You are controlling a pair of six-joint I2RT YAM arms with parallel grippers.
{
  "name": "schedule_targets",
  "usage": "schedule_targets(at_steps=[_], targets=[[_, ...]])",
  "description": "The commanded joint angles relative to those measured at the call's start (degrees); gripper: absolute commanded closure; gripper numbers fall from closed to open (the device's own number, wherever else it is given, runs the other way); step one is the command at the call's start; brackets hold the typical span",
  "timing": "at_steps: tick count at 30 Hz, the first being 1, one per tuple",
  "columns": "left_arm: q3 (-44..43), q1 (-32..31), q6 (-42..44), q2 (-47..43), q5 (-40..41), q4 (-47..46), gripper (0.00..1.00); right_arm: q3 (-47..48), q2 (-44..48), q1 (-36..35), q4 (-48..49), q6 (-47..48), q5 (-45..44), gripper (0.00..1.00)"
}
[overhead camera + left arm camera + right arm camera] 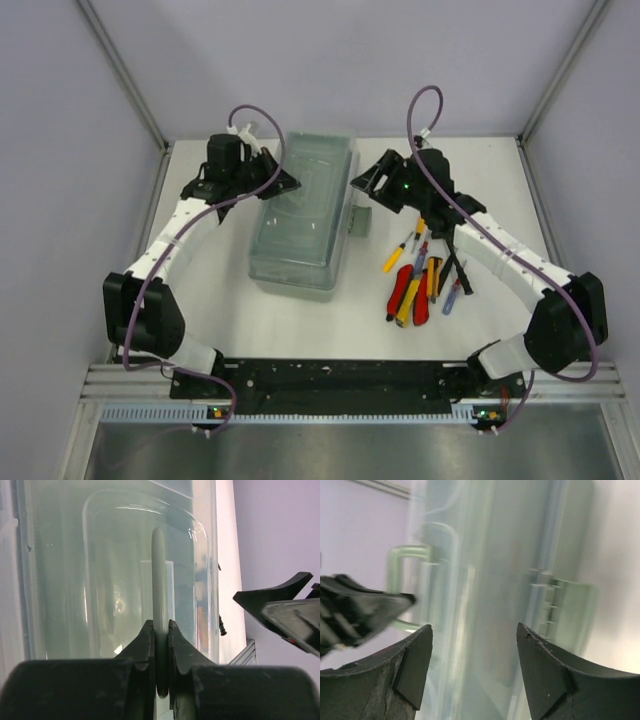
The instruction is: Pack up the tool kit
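A white table (250,320) holds a translucent grey-green toolbox (305,215). Its lid is closed, and it lies a little left of centre with its long side running near to far. The left gripper (160,630) reaches over the far left part of the lid, and its two fingers are pinched tight on the toolbox's thin carry handle (160,580). The right gripper (474,627) hangs at the toolbox's far right side. Its jaws are spread wide and face the side wall and a latch (565,605). Loose tools lie clustered on the table right of the toolbox: red-handled pliers (410,295), a yellow-handled screwdriver (396,257) and a small blue-handled screwdriver (453,297). Other tools in the cluster are too small to name.
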State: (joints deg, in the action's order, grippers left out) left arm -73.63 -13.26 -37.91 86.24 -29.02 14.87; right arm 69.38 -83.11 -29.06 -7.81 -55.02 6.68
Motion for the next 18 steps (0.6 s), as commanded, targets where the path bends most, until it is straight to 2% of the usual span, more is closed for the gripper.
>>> schedule_targets(at_steps=[1, 4, 11, 14, 18], targets=[[-10.3, -0.4, -3.8, -0.2, 1.0, 1.0, 1.0, -5.4, 2.6, 2.2, -2.9, 8.9, -2.6, 0.27], [-14.9, -0.4, -8.0, -0.1, 1.2, 3.1, 1.0, -7.6, 2.0, 2.8, -2.6, 10.7, -1.2, 0.19], [-20.8, -0.4, -8.6, -1.1, 2.7, 4.5, 1.0, -10.4, -1.2, 3.5, 0.0, 11.7, 1.8, 0.18], [-22.9, -0.3, -6.4, -1.2, 4.9, 6.5, 1.0, -9.8, -2.9, 3.6, 0.3, 12.0, 2.7, 0.2], [-23.6, 0.8, -4.2, -2.1, 6.8, 8.4, 1.0, -9.5, -4.5, 3.7, -0.2, 11.8, 1.9, 0.32]])
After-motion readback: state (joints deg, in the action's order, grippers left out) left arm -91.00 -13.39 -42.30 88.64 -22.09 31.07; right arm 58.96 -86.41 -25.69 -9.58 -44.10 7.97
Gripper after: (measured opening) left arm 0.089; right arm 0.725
